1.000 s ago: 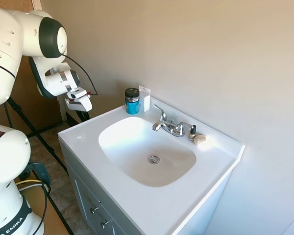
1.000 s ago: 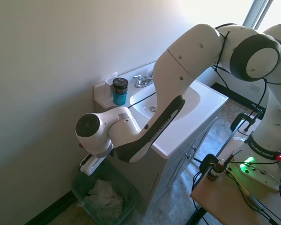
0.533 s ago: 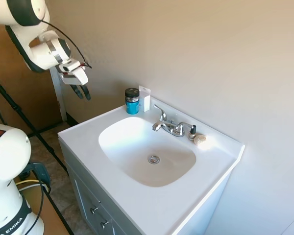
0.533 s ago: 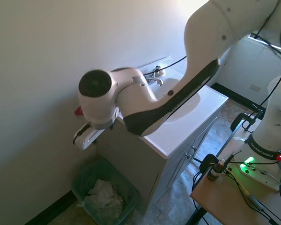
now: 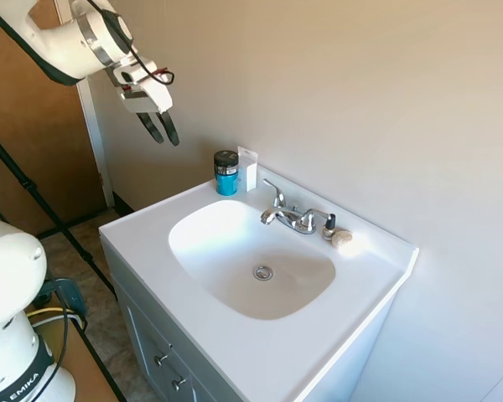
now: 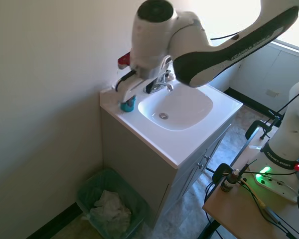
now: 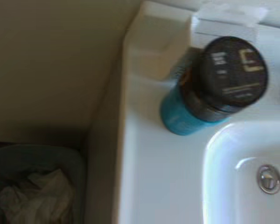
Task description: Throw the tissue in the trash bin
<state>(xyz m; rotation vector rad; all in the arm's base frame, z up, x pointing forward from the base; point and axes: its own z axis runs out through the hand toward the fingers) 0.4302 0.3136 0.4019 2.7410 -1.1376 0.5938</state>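
Bathroom, w/ our white Franka arm raised beside the vanity. At far left of the 1st ext. view our gripper hangs high in the air, up near the wall & off the counter's end, dark fingers parted w/ nothing between them – released, empty.

Moving right: a blue jar w/ black lid stands at the counter's back corner, just beside an upright white card. Then the white sink basin, drain near its middle, chrome faucet behind it, & a small beige lump just past the faucet.

In the 2nd ext. view the green trash bin sits on the floor against the wall by the cabinet's side. The tissue, a crumpled white wad, lies inside it; the wrist cam shows the same wad down in the bin, below the counter edge.

We judge the throw done: tissue binned, claw empty.

Risks from here, as we see them:
- the jar sits close under the gripper's path; a low swing back over the counter could knock it into the basin or off the edge.
- the wall is near the wrist, so a wide turn could scrape it.
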